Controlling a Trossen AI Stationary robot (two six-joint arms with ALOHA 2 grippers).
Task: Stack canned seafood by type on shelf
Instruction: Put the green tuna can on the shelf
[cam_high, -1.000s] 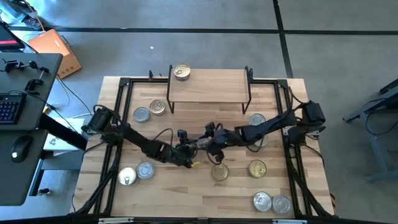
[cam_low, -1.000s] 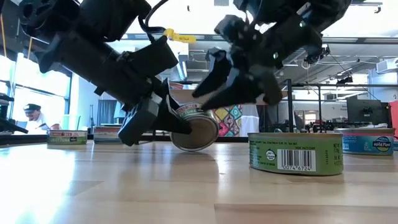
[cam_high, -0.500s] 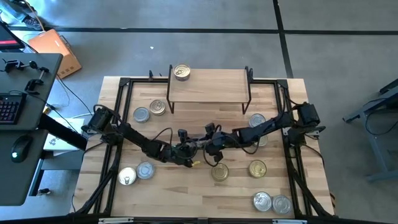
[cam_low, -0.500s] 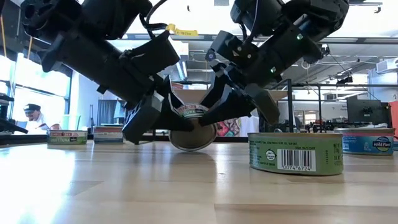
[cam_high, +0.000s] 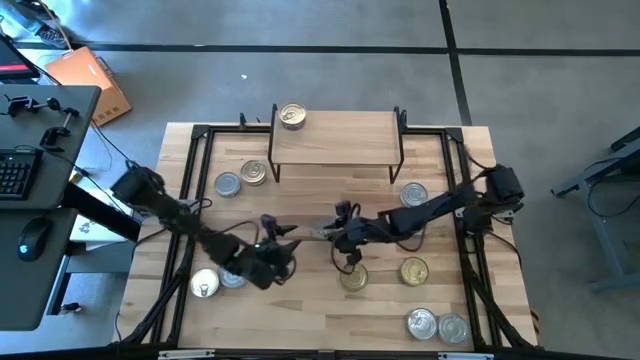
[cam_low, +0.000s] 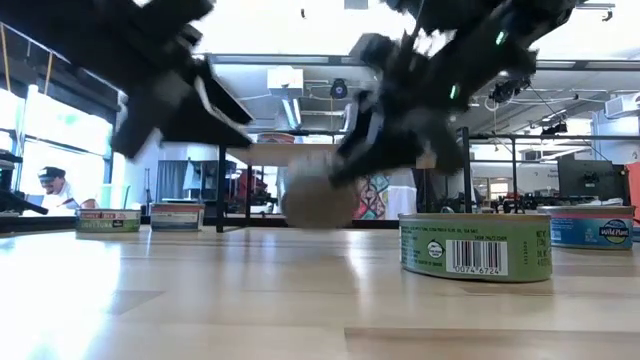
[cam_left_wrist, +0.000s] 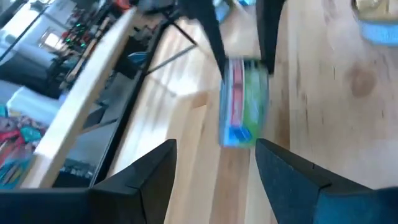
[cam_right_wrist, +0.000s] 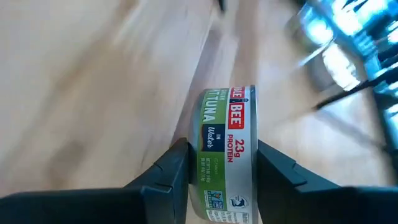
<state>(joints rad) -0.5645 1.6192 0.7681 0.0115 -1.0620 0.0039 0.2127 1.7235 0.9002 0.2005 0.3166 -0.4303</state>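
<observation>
Now the right gripper has its jaws closed on a tuna tin, held on its edge just above the middle of the surface. The left gripper is apart from the tin, toward its own side, with the jaws wide and holding nothing. The shelf stands at the far side and carries one gold tin. I think the right arm should lift the tin clear of the shelf top, turn it flat, and place it beside or on tins of the same type before opening.
</observation>
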